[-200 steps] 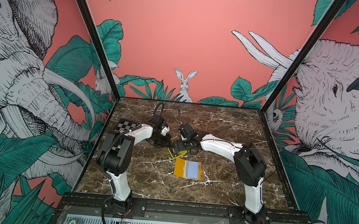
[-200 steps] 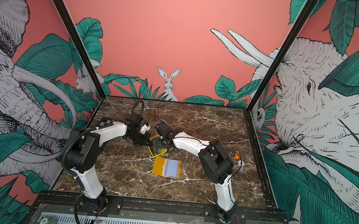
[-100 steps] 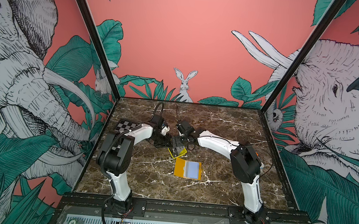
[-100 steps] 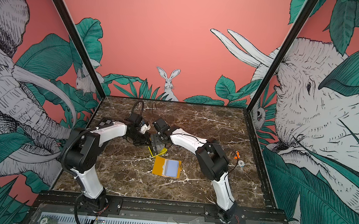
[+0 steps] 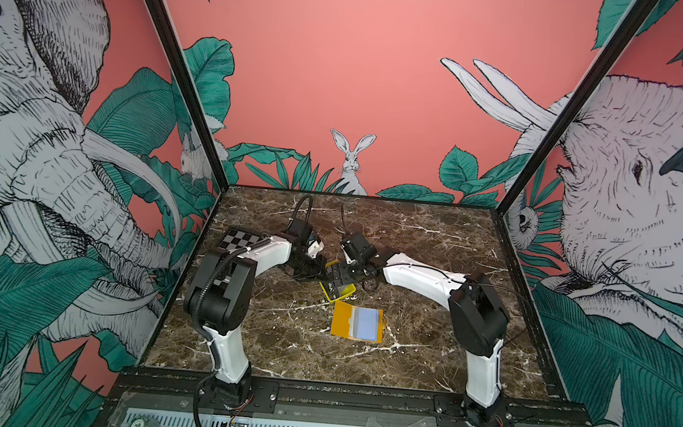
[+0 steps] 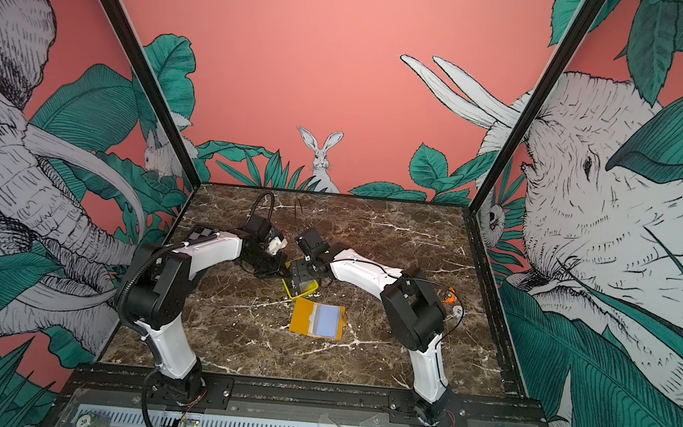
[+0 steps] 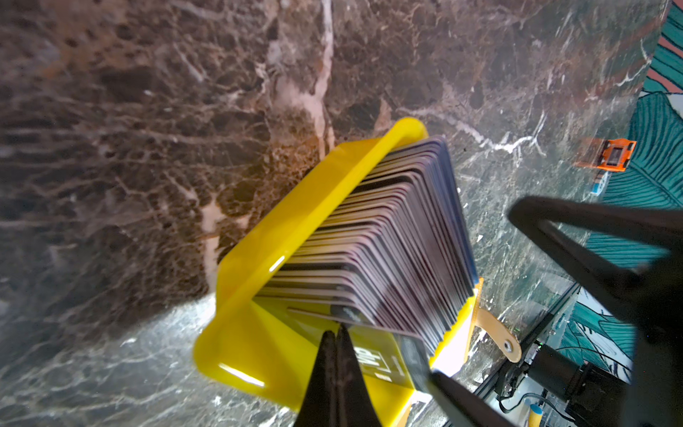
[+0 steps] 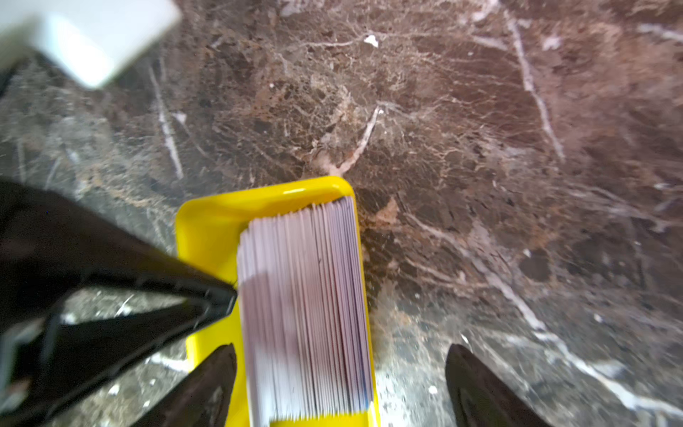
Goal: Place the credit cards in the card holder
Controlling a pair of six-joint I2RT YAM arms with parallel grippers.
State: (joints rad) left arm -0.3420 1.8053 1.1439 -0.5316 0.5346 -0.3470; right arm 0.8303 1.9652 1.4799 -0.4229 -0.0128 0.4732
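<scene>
The credit cards [image 7: 391,236] stand on edge as a fanned stack in a bright yellow tray [image 7: 258,332]; one "VIP" card [image 7: 377,364] leans low at the front. My left gripper [image 7: 336,329] is shut, its tips touching the front card's edge. My right gripper [image 8: 340,384] is open and straddles the stack [image 8: 303,314]: one finger [image 8: 210,380] is in the tray, the other is over the marble. In both top views the two grippers [image 5: 320,273] [image 5: 340,281] meet over the tray. The card holder [image 5: 342,319] [image 6: 302,315] lies open just in front of the tray.
A checkerboard plate [image 5: 242,240] lies under the left arm at the back left. A small orange object [image 6: 450,294] sits near the right wall. Bare marble table [image 5: 279,343] spreads in front of the card holder; walls enclose three sides.
My right gripper has barely moved over the tray, where it straddles the cards, and its jaws have narrowed slightly. The left arm and the card holder have stayed put.
</scene>
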